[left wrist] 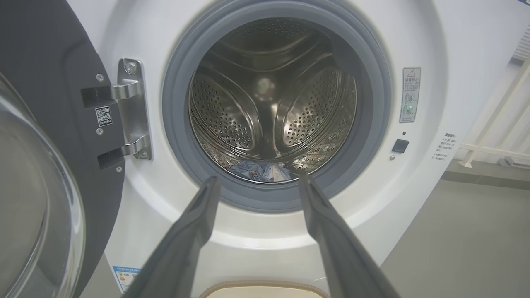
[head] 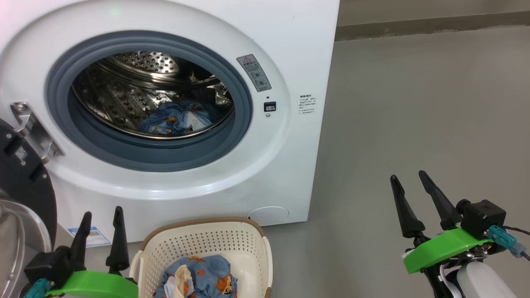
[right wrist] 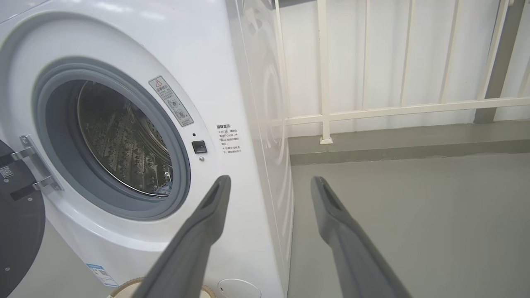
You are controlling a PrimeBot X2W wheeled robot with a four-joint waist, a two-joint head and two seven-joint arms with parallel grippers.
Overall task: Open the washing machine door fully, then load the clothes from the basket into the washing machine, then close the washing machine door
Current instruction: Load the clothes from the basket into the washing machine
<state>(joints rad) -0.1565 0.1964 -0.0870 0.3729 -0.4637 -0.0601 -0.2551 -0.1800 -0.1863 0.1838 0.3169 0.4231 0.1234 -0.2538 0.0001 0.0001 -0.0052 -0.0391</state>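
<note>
floor (head: 414, 103) grey beside washing machine (head: 290, 49), railing (right wrist: 405, 109) beyond

The head camera is looking forward and down at the big white front-loading washing machine (head: 290, 49) from close above, taking in the small cream perforated plastic basket (head: 207, 244) at the view's bottom edge. The left wrist camera is facing straight into the steel perforated drum (left wrist: 232, 120) from low and near. The right wrist camera is pointing past the machine's right front corner toward the grey floor (right wrist: 414, 207) and white railing (right wrist: 323, 82). All three are sharing the grey-blue rubber gasket (head: 145, 155).
</note>
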